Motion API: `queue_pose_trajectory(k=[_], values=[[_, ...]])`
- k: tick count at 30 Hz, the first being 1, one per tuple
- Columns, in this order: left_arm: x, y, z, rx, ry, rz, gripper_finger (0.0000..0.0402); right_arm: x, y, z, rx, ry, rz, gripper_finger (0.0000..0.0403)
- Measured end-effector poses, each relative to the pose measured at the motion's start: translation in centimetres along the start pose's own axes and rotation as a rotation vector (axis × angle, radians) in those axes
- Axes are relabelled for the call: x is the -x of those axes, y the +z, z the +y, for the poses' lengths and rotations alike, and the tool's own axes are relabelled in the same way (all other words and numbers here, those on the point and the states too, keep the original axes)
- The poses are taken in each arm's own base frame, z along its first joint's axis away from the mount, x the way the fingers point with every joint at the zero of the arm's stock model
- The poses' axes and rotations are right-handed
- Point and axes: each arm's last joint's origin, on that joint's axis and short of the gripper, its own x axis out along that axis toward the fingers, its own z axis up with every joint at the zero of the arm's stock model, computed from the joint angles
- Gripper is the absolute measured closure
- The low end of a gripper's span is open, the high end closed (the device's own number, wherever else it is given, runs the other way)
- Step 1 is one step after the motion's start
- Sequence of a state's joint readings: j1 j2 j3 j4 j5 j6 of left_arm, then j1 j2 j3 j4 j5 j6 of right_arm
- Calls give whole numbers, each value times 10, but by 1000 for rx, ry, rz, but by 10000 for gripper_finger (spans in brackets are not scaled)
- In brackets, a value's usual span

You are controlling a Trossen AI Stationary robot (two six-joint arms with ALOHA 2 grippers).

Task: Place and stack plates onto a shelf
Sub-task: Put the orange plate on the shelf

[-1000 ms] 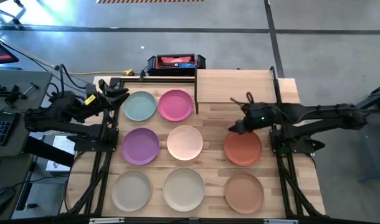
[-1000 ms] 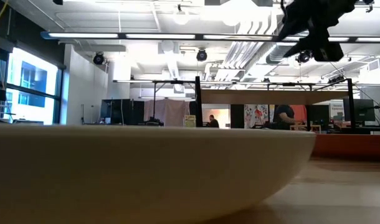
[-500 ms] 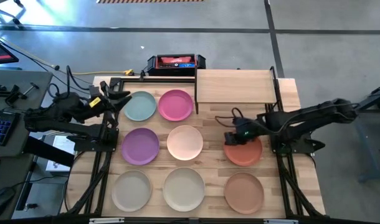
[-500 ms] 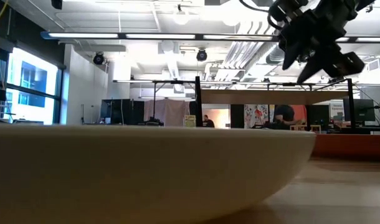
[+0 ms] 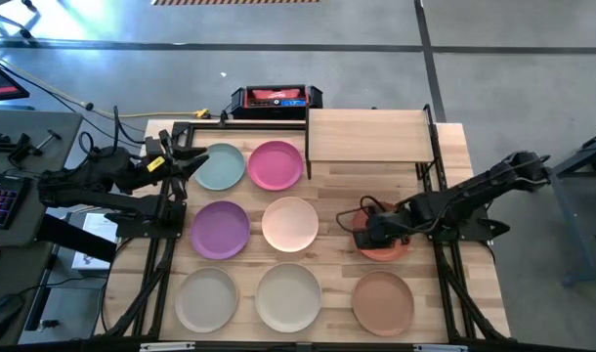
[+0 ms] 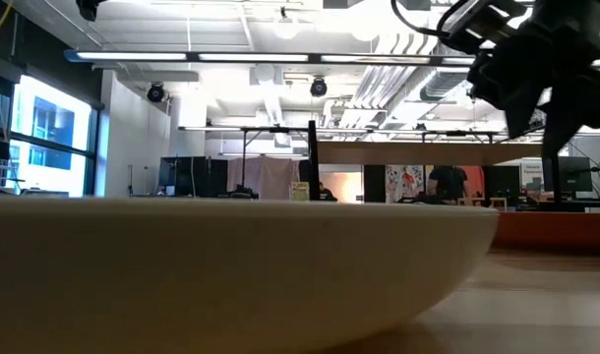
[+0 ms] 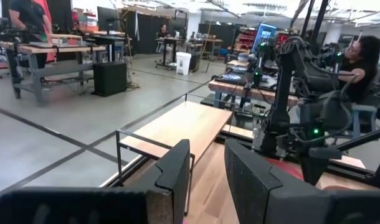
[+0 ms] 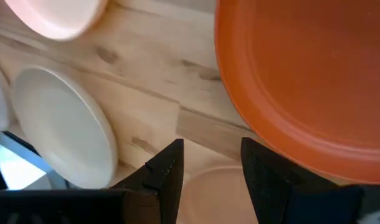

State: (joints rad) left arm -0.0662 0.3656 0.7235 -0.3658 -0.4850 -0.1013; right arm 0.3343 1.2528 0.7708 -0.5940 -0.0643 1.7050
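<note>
The right gripper's point(image 8: 210, 171) two dark fingers point(image 8: 167, 167) stand a narrow gap apart with nothing between them, poised just off the rim of the terracotta plate point(image 8: 314, 81), with bare wood of the surface point(image 8: 146, 118) showing in the gap. From above, that right gripper point(image 5: 364, 226) sits low over the inner edge of the terracotta plate point(image 5: 388, 248), on the side facing the peach plate point(image 5: 290, 223). The shelf point(image 5: 368, 135) stands empty just beyond the terracotta plate, at the far edge of the surface. The tan plate point(image 5: 383, 301) lies just nearer than the terracotta one; the cream plate point(image 5: 290, 297) and beige plate point(image 5: 207, 299) continue that near row away from it. The hot pink plate point(image 5: 276, 163), teal plate point(image 5: 220, 166) and purple plate point(image 5: 220, 230) lie farther off, past the peach plate. The left gripper point(image 5: 189, 159) waits beside the teal plate, its fingers point(image 7: 177, 174) slightly parted and holding nothing.
</note>
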Motion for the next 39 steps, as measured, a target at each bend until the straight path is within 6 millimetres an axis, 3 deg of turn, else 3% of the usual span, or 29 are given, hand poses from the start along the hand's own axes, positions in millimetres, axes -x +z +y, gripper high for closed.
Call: queue_pose_trajectory(k=[6, 20, 39], values=[[0, -2, 0, -9, 2, 18, 312, -13, -6, -1, 37, -51, 8, 260], [0, -3, 0, -12, 4, 29, 312, -39, -6, -1, 322, -127, 21, 260], [0, -3, 0, 14, 5, 28, 312, -41, -4, -2, 500, -152, -31, 260]])
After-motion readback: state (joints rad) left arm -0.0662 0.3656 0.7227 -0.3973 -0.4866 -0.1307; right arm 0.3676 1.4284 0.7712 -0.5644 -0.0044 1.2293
